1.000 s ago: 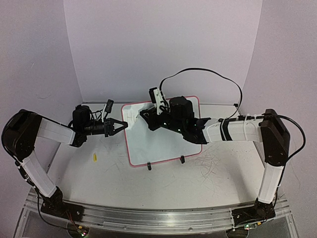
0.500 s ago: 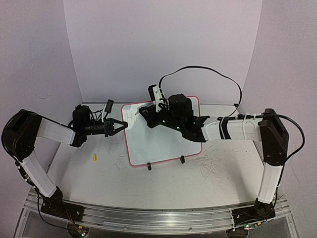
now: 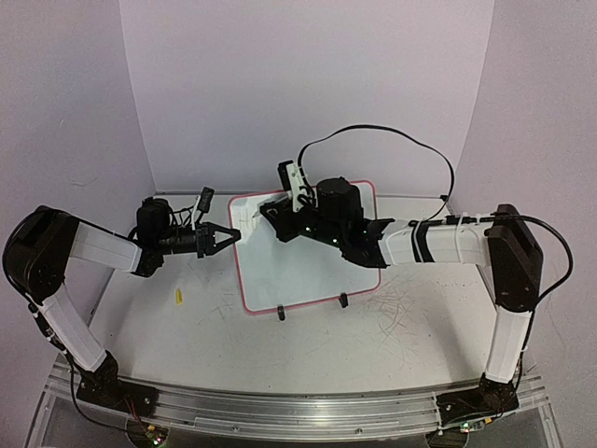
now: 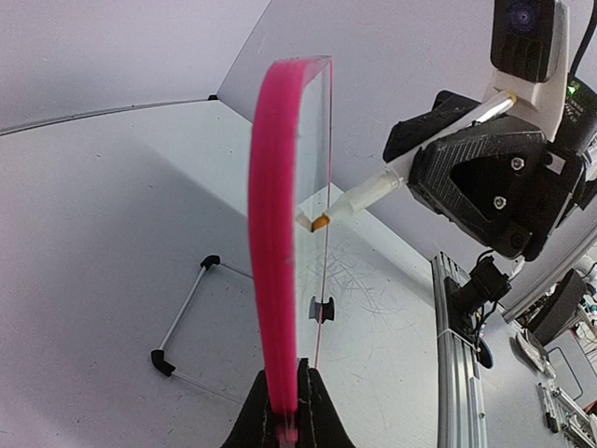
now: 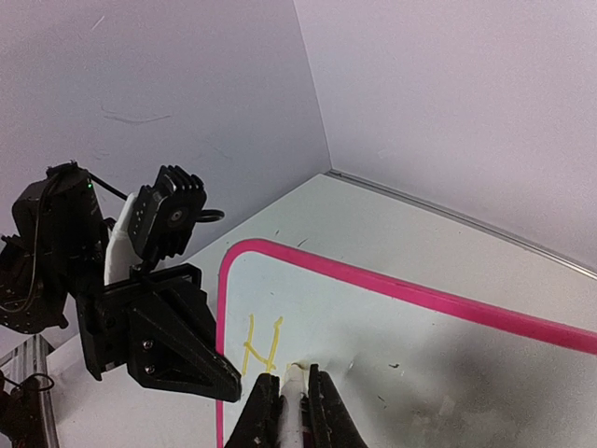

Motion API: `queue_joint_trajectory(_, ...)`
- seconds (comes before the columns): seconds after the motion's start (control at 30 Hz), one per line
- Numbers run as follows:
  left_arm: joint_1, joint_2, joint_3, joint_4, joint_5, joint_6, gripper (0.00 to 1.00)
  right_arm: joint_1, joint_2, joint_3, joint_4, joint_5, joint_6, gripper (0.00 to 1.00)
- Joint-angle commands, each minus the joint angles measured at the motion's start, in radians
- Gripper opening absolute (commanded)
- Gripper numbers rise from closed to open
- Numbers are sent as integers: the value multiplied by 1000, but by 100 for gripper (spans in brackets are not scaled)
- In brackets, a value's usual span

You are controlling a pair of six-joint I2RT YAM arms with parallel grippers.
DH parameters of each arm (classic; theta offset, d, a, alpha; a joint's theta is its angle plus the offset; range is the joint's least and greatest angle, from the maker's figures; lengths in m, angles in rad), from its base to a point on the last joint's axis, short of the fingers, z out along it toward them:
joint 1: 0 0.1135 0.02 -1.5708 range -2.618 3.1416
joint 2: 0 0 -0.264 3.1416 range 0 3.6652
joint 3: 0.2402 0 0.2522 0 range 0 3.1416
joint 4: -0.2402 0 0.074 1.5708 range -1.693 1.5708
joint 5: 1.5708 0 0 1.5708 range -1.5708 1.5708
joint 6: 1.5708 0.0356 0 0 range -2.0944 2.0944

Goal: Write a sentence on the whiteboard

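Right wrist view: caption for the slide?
Right gripper holds a marker to the pink-framed whiteboard beside a yellow H; left gripper clamps the board's edge.

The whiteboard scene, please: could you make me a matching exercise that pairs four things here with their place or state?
Things:
1. left gripper
2. right gripper
3. yellow handwriting
4. small yellow piece

Places and states:
A. lying on the table, left of the board in the top view
B. shut on the marker
C. shut on the whiteboard at its pink edge
D. on the board's face near a corner, beside the marker tip

Pairs: 1-C, 2-B, 3-D, 4-A.
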Motion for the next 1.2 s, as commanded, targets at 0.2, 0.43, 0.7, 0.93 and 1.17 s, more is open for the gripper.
queue_joint_trajectory(0.2,-4,-21,29,-12,-42,80,0,-4,-242,-134,44,1,-100,0)
queue_joint_trajectory(0.43,-4,-26,35,-15,-48,77,0,-10,-155,-49,1,-48,-98,0)
queue_joint_trajectory(0.7,-5,-31,37,-24,-48,74,0,-2,-119,-16,-54,-19,-145,0)
queue_joint_trajectory(0.93,-4,-37,40,-28,-51,74,0,0,-107,-13,-57,-22,-156,0)
queue_joint_trajectory(1.17,-4,-41,36,-32,-51,76,0,0,-113,-25,-62,23,-162,0)
